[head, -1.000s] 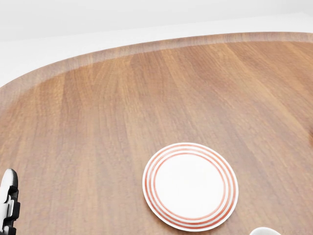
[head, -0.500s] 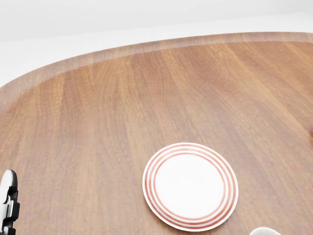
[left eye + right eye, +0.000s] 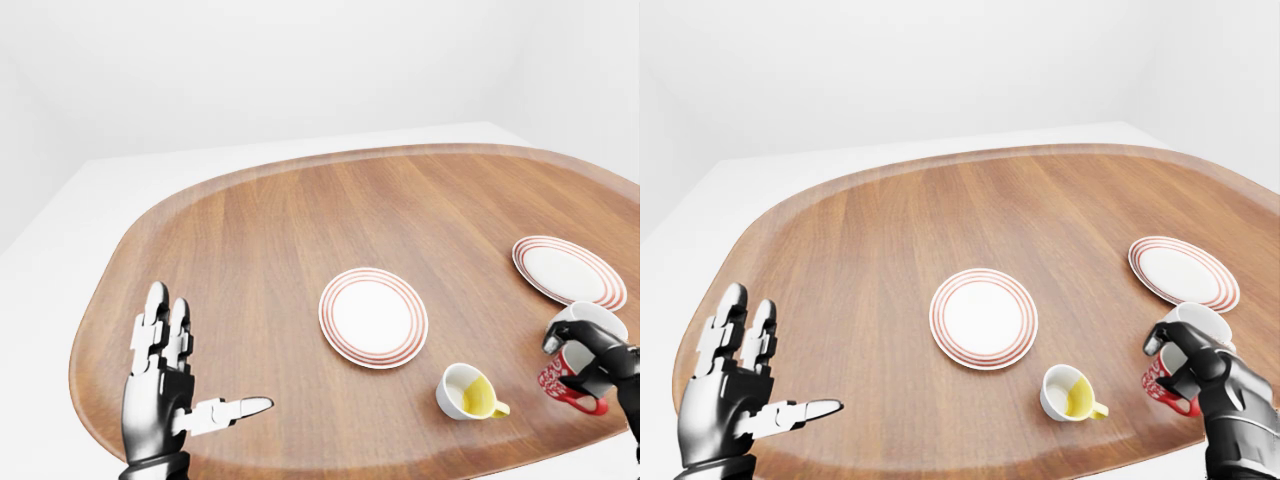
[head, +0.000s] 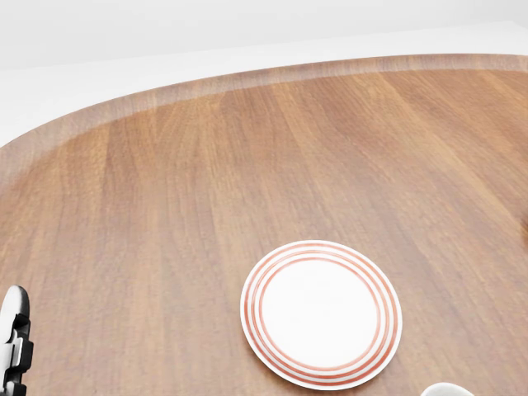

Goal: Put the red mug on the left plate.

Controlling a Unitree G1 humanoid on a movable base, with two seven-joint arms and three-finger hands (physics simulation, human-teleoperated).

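Note:
The red mug (image 3: pixel 572 352), red patterned with a white rim, is held above the wooden table at the lower right of the left-eye view. My right hand (image 3: pixel 582 360) has its dark fingers closed round it; it shows too in the right-eye view (image 3: pixel 1185 370). The left plate (image 3: pixel 373 317), white with red rings, lies at the table's middle, to the left of the mug; it also shows in the head view (image 4: pixel 321 313). My left hand (image 3: pixel 175 375) is open and empty, fingers spread, at the lower left.
A white mug with a yellow inside (image 3: pixel 468 391) stands between the left plate and the red mug. A second red-ringed plate (image 3: pixel 568 271) lies at the right, above the red mug. The round wooden table (image 3: pixel 260 230) has white floor around it.

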